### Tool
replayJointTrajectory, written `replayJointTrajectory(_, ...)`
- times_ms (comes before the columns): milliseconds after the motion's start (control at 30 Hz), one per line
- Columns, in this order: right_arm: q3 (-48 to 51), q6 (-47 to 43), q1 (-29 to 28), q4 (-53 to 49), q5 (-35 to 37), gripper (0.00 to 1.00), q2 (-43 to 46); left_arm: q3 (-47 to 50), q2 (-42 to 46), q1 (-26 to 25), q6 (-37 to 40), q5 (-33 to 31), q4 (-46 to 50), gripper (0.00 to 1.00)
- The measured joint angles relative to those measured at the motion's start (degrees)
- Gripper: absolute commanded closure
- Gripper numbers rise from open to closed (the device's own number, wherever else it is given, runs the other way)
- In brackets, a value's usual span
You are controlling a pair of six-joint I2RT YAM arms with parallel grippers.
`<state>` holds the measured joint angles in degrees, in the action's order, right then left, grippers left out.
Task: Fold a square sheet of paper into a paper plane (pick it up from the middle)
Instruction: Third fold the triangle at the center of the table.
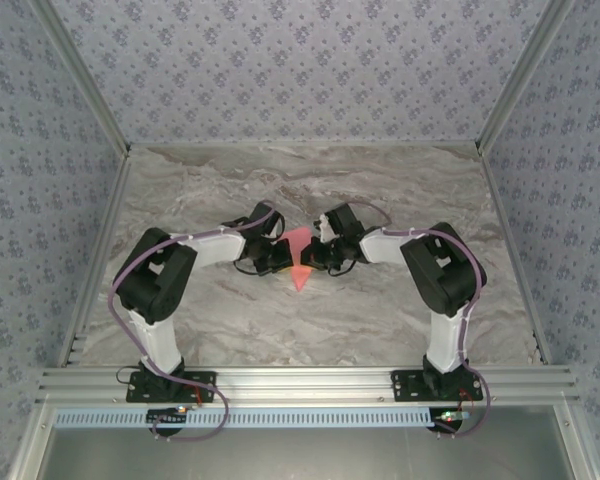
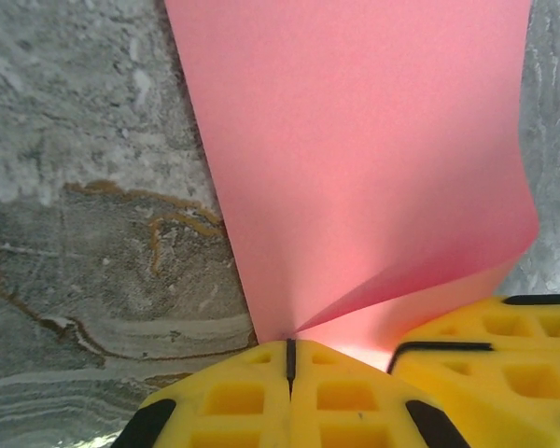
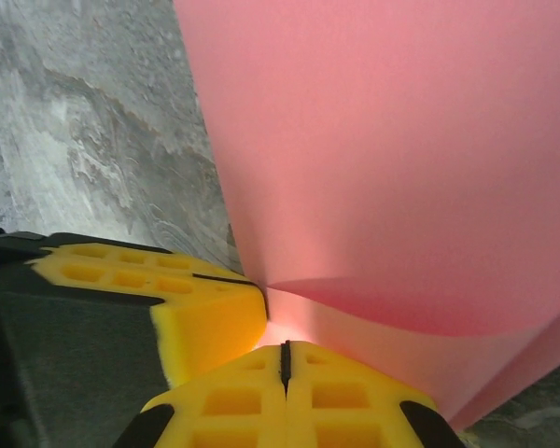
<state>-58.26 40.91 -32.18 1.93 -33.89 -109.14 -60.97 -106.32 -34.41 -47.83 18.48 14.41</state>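
The square sheet of paper [image 1: 298, 255] is salmon pink and stands folded between my two grippers at the table's middle. From above it reads as a triangle with its tip toward the near edge. My left gripper [image 1: 280, 256] is shut, and the paper's [image 2: 355, 159] crease runs straight into its yellow tips [image 2: 290, 343]. My right gripper [image 1: 317, 254] faces it from the other side, also shut [image 3: 285, 345], with the lower flap of the paper [image 3: 392, 149] meeting its tips. The two grippers' fingers nearly touch each other.
The marble-patterned table [image 1: 280, 180] stretches around the arms, boxed in by patterned walls and aluminium posts. A metal rail [image 1: 300, 380] runs along the near edge at the arm bases. In the right wrist view the left gripper's fingers [image 3: 168, 289] sit close at the left.
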Motion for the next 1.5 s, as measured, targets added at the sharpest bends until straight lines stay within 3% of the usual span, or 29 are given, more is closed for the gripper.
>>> replayJointTrajectory(600,1.7,-1.6,6.7,1.2,-1.2,1.00,-1.3,-8.9,-4.0,-2.5,4.3,-6.6,12.2,1.00)
replayJointTrajectory(800,1.7,-2.4,10.9,-0.9,3.4,1.00,1.0,-9.5,-4.2,-3.0,5.0,-7.6,12.9,1.00)
replayJointTrajectory(967,1.6,-2.6,7.4,-1.3,4.5,1.00,3.7,-10.2,-4.5,-3.2,5.2,-8.1,13.9,1.00)
replayJointTrajectory(1167,0.3,-2.3,2.2,-1.3,3.6,1.00,0.9,-10.3,-4.5,-3.3,5.2,-8.3,13.9,1.00)
replayJointTrajectory(1500,-1.6,-1.0,7.6,-1.7,3.7,1.00,-2.0,-10.5,-4.7,-3.3,5.3,-8.3,14.1,1.00)
